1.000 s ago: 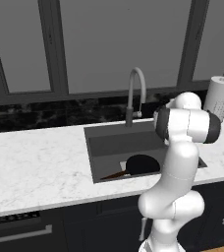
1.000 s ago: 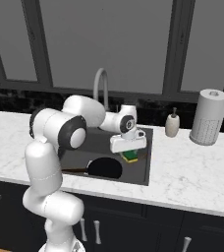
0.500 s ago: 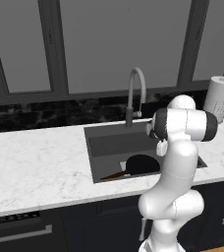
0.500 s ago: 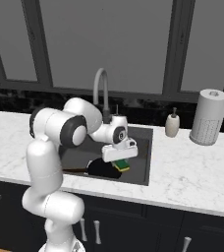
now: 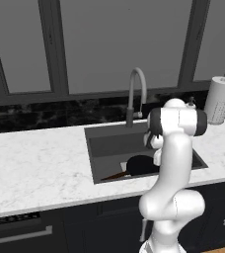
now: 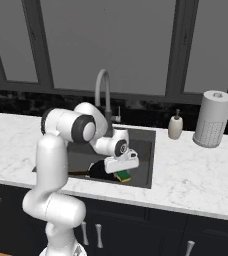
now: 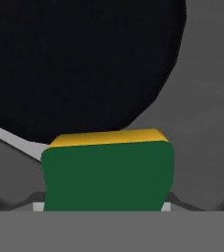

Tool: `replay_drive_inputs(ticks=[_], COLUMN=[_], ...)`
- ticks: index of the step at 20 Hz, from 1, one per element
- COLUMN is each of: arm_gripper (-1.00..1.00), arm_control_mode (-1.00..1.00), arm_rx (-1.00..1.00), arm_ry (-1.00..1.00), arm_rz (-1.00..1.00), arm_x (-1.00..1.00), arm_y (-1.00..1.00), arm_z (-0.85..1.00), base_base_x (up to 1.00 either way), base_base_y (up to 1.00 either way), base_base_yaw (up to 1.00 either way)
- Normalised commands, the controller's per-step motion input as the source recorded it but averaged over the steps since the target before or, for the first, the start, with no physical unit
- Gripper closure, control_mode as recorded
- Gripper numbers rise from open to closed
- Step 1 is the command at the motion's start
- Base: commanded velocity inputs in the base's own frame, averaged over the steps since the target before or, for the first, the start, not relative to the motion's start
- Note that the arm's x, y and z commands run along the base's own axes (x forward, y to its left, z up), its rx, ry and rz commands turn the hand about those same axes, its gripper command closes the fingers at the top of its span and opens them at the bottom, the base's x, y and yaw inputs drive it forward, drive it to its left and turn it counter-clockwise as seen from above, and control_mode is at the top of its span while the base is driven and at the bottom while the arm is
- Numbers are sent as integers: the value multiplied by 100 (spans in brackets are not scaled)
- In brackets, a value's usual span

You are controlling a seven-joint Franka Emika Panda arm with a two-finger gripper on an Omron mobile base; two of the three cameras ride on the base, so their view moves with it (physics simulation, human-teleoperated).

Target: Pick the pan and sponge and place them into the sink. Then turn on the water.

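Sponge (image 7: 108, 172) clamped in the pincer (image 6: 122, 170), green face toward the camera, right at the fingertips. Down inside the sink (image 6: 145, 150), with the pan (image 7: 74, 64) at 12 o'clock just behind the sponge. Lower than half a second ago, now nearly at the basin floor.

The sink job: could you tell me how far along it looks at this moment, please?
Done: the pan lies in the sink. In hand: the sponge is down in the basin beside the pan, under the gripper; the fingers grip it. Left: letting go, then turning on the faucet, where no water runs.
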Motion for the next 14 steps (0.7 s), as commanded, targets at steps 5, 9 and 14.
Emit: replay_drive_inputs(ticks=[5,9,14], arm_gripper=[100,100,100], arm_control_mode=[-100,-100,-100], arm_rx=[6,7,6], arm_ry=[0,0,-2], arm_rz=[0,0,0], arm_x=[18,18,19], arm_y=[1,2,7], arm_z=[-32,-29,-11], base_base_x=[0,0,0], base_base_y=[0,0,0], base_base_yaw=[0,0,0])
